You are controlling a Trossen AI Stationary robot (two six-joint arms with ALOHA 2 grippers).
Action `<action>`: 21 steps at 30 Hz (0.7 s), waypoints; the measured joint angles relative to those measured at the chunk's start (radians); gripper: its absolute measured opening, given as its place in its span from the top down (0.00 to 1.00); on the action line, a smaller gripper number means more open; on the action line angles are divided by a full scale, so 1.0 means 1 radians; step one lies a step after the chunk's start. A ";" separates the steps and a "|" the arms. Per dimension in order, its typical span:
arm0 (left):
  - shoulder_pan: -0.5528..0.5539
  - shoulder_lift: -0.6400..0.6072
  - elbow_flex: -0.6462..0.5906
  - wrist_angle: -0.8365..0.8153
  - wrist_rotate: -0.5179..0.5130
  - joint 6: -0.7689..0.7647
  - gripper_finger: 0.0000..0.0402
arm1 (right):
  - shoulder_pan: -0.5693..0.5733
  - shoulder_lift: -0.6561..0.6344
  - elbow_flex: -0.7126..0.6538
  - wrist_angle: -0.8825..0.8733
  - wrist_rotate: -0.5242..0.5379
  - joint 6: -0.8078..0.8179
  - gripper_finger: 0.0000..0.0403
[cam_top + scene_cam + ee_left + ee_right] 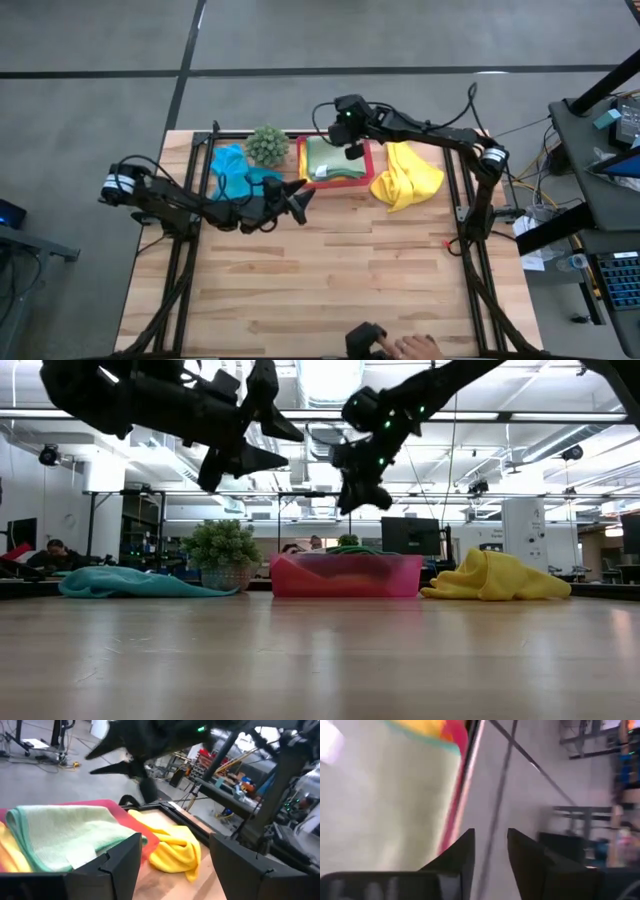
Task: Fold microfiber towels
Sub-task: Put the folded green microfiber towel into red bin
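— Where's your right claw (353, 150)?

— I've got it raised above the pink tray (345, 588), fingers slightly parted, gripping nothing; the folded light green towel (334, 160) lies in the tray right beneath it; the crumpled yellow towel (407, 176) sits on the surface just beside.

— And the left?

— My left claw (298, 198) hangs half open and empty; the teal towel (236, 172) lies behind it, beside the plant (267, 146).

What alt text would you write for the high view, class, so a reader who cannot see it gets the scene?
Overhead view of a wooden table: the right gripper hovers over a pink tray holding a folded light green towel. A crumpled yellow towel lies right of it, a teal towel and small plant left. The left gripper, open, waits mid-table.
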 joint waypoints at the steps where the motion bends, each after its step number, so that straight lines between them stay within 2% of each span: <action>1: 0.008 -0.005 0.007 -0.022 0.018 0.006 0.46 | 0.002 -0.013 -0.001 -0.017 -0.032 0.043 0.76; 4: 0.023 -0.021 0.041 -0.138 0.092 0.002 0.47 | 0.018 -0.046 -0.006 -0.053 -0.117 0.140 0.82; 7: 0.034 -0.023 0.106 -0.307 0.154 -0.017 0.52 | 0.049 -0.081 -0.007 -0.073 -0.126 0.183 0.89; 10: 0.057 -0.025 0.200 -0.514 0.184 -0.018 0.61 | 0.071 -0.117 -0.007 -0.095 -0.126 0.226 0.96; 14: 0.111 -0.025 0.325 -0.787 0.194 -0.008 0.76 | 0.077 -0.150 -0.007 -0.136 -0.130 0.300 0.98; 17: 0.159 -0.025 0.390 -0.889 0.236 0.083 0.87 | 0.069 -0.166 -0.008 -0.179 -0.185 0.372 0.98; 21: 0.254 -0.025 0.422 -0.902 0.433 0.204 0.99 | 0.047 -0.167 -0.016 -0.229 -0.279 0.485 0.98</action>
